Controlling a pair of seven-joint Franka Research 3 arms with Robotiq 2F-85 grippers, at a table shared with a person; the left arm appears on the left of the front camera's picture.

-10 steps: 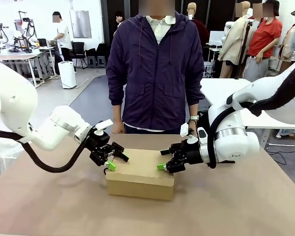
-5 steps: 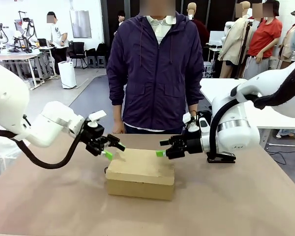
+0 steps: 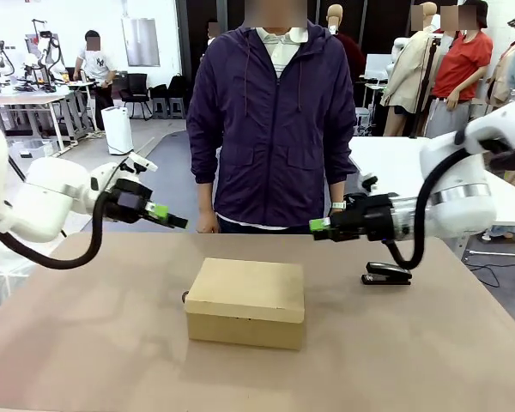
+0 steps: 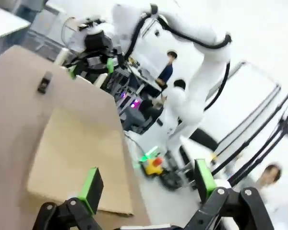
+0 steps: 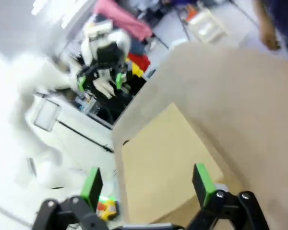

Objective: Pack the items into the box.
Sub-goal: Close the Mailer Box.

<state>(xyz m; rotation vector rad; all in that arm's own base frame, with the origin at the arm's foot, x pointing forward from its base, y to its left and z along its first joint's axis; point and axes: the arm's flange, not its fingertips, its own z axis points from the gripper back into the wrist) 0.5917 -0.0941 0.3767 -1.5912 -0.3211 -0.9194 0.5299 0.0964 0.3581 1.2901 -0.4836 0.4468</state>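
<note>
— Where is the box (image 3: 245, 302), and how far along does the packing look?

— It sits closed around the middle of the table (image 3: 429, 360), a little toward the near edge, flap lid lying flat on top. No knife or pouch lies loose on the tabletop, so I'd judge the items are already inside and the lid shut. What's in the box is hidden, so that is only a reading of how things lie.

— Anything left on the table?

— A black stapler (image 3: 385, 274) toward the far right corner, well apart from the box. It isn't one of the items, so nothing seems left to put in.

— And the arms?

— Both hang clear of the box, above the far part of the table. The left gripper (image 3: 173, 216) is out over the far left, the right gripper (image 3: 319, 226) near the far edge beside the person's hand (image 3: 336, 215). Each has its fingers spread wide with nothing between them; the left wrist view shows its green pads (image 4: 90, 189) wide apart over the box's lid, and the right wrist view shows the same.

— The person?

— Standing at the far edge, arms down, not reaching for anything.

— So what remains?

— As I judge it, little or nothing: perhaps only backing the arms off to rest. If the lid needed pressing, it looks flush from the front already.
</note>
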